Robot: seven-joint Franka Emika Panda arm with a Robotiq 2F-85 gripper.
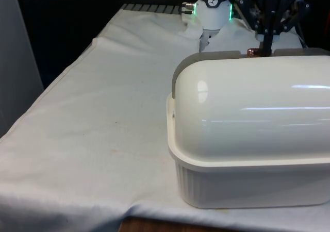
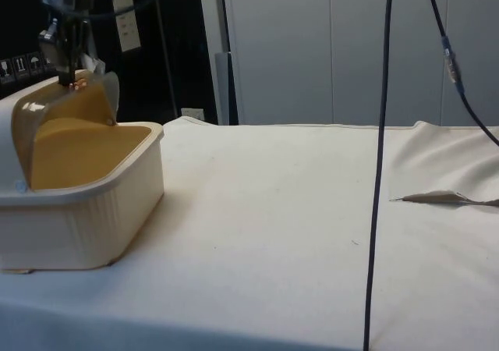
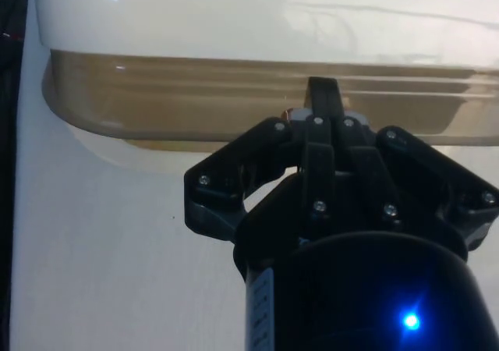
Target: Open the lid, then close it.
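The bread box (image 1: 242, 180), cream with a ribbed base, sits close to the front view's near edge of the surface (image 1: 87, 139), at that view's right, its far end cut off by the picture's border. Its long axis runs across the front view, and it turns its rounded back to that camera. In the side view its opening faces toward the robot's end, showing a tan inside. The translucent lid (image 2: 74, 105) is rolled partway up. A dark cable (image 2: 378, 210) hangs in front of the side view. Farthest back, the hand (image 1: 265, 49) meets the lid's top edge by a small coppery knob (image 1: 252, 51); its fingers look drawn together there, but whether they are clamped on anything cannot be made out.
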